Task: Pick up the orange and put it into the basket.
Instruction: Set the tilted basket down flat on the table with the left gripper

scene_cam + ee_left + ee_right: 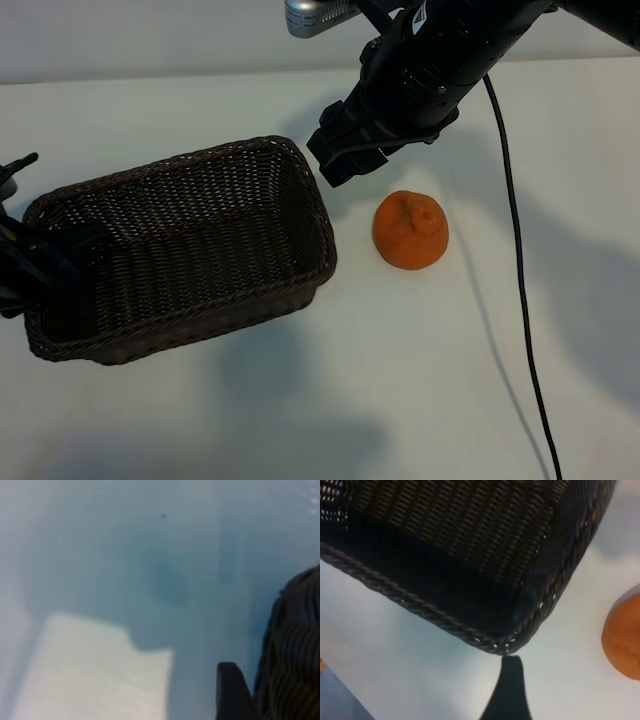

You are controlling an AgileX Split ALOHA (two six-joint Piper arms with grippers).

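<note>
Nearest the exterior camera, the white table (400, 400) lies bare and matte, crossed only by soft shadows and by a thin black cable (520, 300) running from 5 o'clock up toward 1 o'clock; this stretch is the widest free room. Farther in, at about 9 o'clock, the basket (180, 250) sits askew, a dark brown wicker rectangle with sloping walls and a braided rim, nothing visible inside it. The left gripper (45, 262) is at the basket's left end wall, black fingers on either side of the rim; whether it is clamped on the wicker or loose I cannot tell.

Just right of the basket's right end, with a narrow strip of table between, the orange (410, 230) rests on the table: round, dimpled, with a puckered stem end on top.

Beyond it, toward 12 o'clock, the right gripper (345, 155) hangs above the table off the basket's far right corner, jaws spread and holding nothing, apart from the orange.

The right wrist view alone shows the near right corner closely: the basket's (470, 555) rim braid, one black fingertip (510, 690) just off it, and the orange's (622, 640) edge. The left wrist view shows blurred table (100, 555), a finger (232, 692) and wicker (295, 650) beside it.
</note>
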